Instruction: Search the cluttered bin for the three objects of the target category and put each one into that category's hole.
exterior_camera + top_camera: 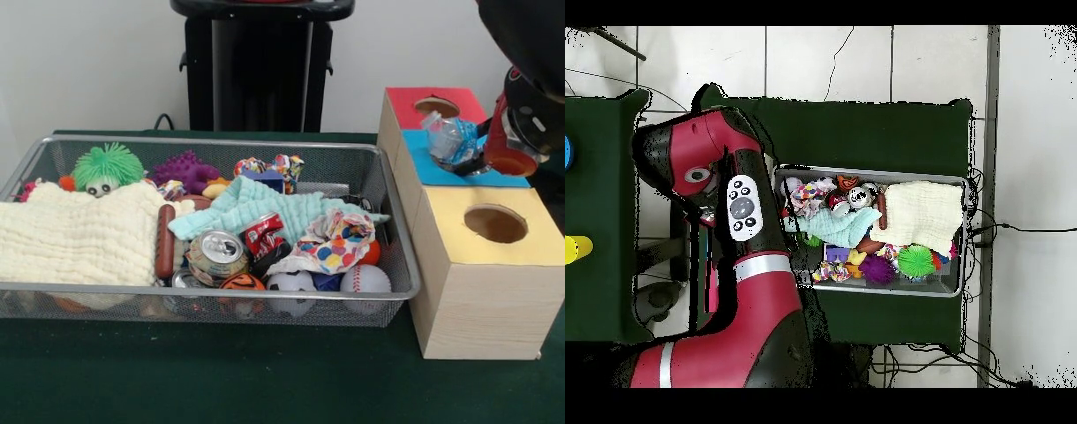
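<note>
A robotics lab or test room, not a home. At the centre of the front view a wire mesh bin crammed with toys, cans and cloths sits on a table covered in green cloth, with a plywood sorting box at the right. In the overhead view's lower left, the red robot arm stands over pale floor tiles, with loose cables at the right
</note>
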Motion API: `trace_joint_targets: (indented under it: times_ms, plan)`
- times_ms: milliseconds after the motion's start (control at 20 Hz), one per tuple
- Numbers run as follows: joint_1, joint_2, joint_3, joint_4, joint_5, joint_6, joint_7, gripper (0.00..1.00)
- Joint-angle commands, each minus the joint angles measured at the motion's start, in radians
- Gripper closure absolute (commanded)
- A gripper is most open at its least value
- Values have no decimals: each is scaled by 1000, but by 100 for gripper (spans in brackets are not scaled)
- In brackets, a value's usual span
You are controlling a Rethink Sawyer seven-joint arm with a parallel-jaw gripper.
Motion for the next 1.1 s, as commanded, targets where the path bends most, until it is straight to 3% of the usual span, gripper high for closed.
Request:
trace_joint_targets:
  times_ms: [50, 800, 1100]
  plan:
    - [-2, 81, -18, -29, -45, -15, 219, 0]
    - [6, 67, -58, -14, -39, -56, 234, 0]
    - [5, 48, -73, 3, -29, -30, 241, 0]
